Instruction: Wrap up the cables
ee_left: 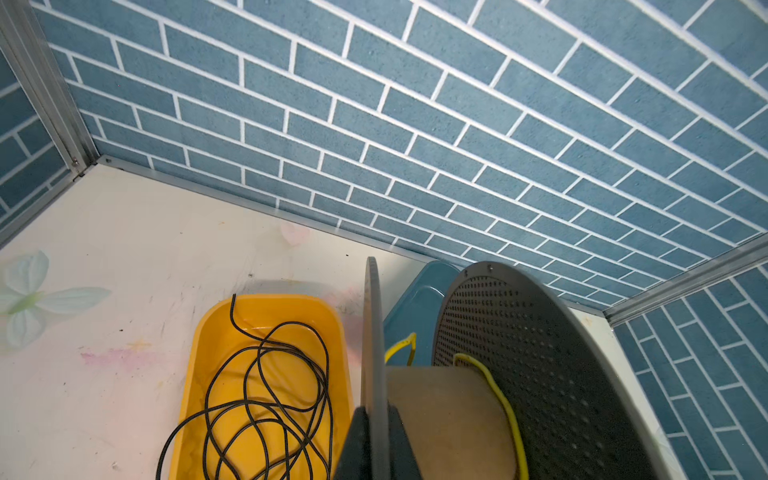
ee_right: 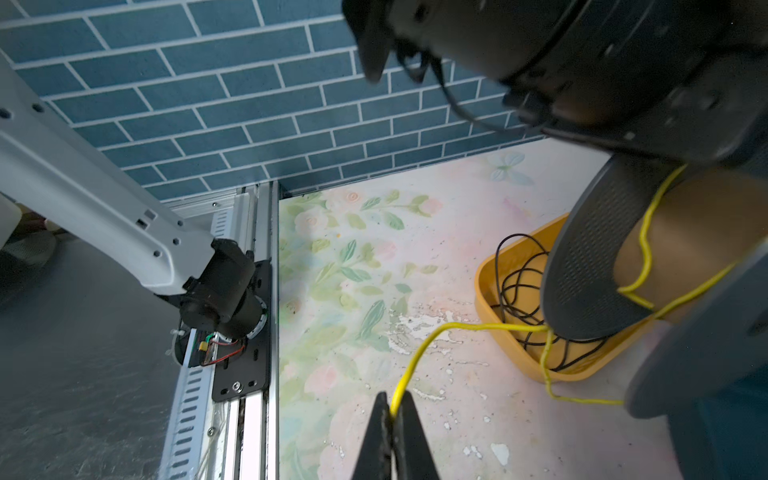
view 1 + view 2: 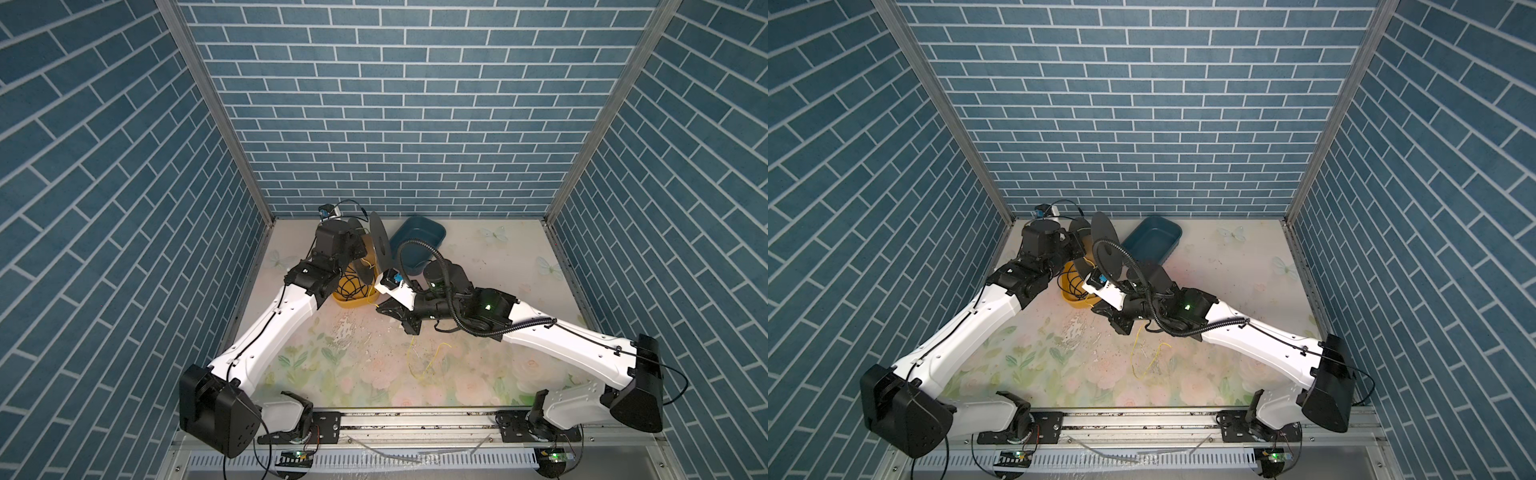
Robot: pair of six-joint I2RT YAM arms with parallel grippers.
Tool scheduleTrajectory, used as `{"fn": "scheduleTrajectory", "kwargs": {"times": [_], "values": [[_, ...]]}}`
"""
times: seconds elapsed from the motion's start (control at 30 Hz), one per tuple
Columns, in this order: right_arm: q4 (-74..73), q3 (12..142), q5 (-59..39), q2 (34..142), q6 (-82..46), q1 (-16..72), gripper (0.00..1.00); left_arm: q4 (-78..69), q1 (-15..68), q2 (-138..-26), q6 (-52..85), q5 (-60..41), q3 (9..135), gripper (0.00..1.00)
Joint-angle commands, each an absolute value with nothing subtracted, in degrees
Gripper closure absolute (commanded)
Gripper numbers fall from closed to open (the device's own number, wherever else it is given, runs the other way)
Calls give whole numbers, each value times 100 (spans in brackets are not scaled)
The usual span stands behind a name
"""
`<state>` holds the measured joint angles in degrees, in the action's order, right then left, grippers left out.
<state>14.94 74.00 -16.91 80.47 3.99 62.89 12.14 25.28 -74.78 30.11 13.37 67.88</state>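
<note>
Judged early in winding, with only a turn or so of thin bright-yellow cable on the grey perforated-flange spool, left claw clamped on one flange, right claw pinched tight on the strand, remaining slack looped on the floral bench.

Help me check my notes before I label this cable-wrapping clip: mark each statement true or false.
1. The right gripper is shut on the yellow cable. True.
2. The black wire lies in the blue tray. False: it lies in the yellow tray.
3. The left gripper clamps one flange of the spool. True.
4. Yellow cable covers the spool's whole core. False: only a few strands cross it; most of the core is bare.
5. Some yellow cable lies loose on the table. True.
</note>
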Motion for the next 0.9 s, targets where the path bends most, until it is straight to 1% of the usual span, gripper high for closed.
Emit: {"fn": "scheduleTrajectory", "kwargs": {"times": [0.0, 0.2, 0.27, 0.4, 0.6, 0.73, 0.87], "values": [[2115, 8014, -1276, 7939, 854, 6347, 100, 724, 2719, -7391, 2647, 2041, 6885, 100], [2517, 8536, -539, 7848, 1092, 6332, 100, 831, 3207, -7549, 2122, 2730, 7043, 100], [2628, 8699, -121, 7861, 1152, 6325, 100, 901, 3375, -7624, 2001, 2891, 7099, 100], [2858, 8924, 313, 7854, 1297, 6276, 100, 998, 3598, -7730, 1842, 3026, 7154, 100], [2945, 8907, 959, 7623, 1353, 6072, 100, 1059, 3837, -7775, 1684, 3103, 7076, 100], [2963, 8886, 1465, 7533, 1279, 5853, 100, 1278, 4061, -7879, 1557, 3177, 7136, 100], [2982, 8849, 1772, 7489, 1164, 5618, 100, 1536, 4280, -7932, 1462, 3193, 7196, 100]]}}
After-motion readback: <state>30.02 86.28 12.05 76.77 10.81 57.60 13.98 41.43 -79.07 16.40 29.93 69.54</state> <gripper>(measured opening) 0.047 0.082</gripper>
